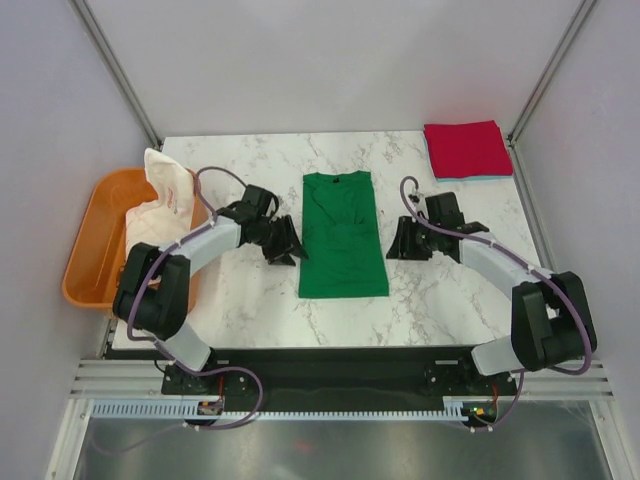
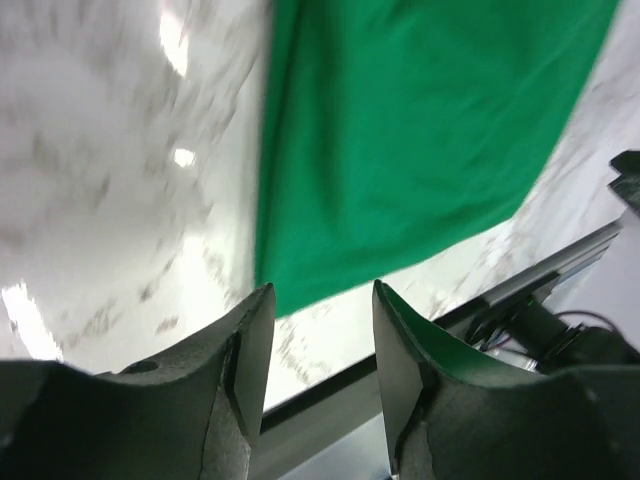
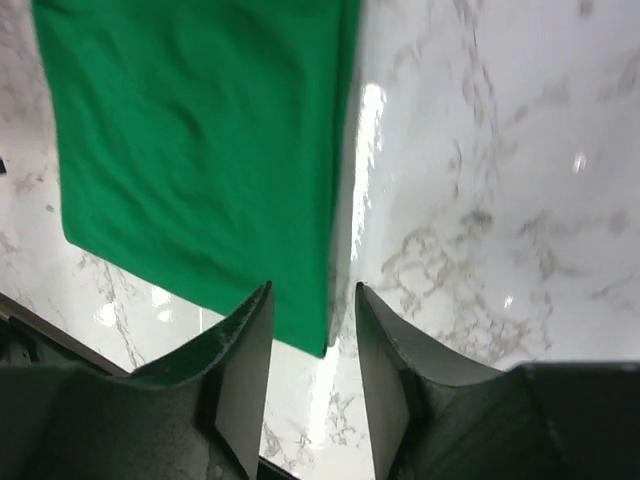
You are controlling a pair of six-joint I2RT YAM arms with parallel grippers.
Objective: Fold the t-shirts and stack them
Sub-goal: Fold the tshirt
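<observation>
Green t-shirt (image 1: 343, 237) seen laid flat as narrow strip; judged light, limp, easily bunched. Left gripper (image 1: 283, 243) and right gripper (image 1: 404, 240) seen parted, empty, flanking it. Near hem corners judged best pinched.

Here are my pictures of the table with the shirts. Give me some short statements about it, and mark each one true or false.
The green t-shirt lies flat in the middle of the table. True.
The red t-shirt is in the orange tub. False: it lies folded at the far right corner; the orange tub holds the white t-shirt.
The left gripper grips the green t-shirt. False: it is open and empty beside it.
The right gripper is open. True.
</observation>
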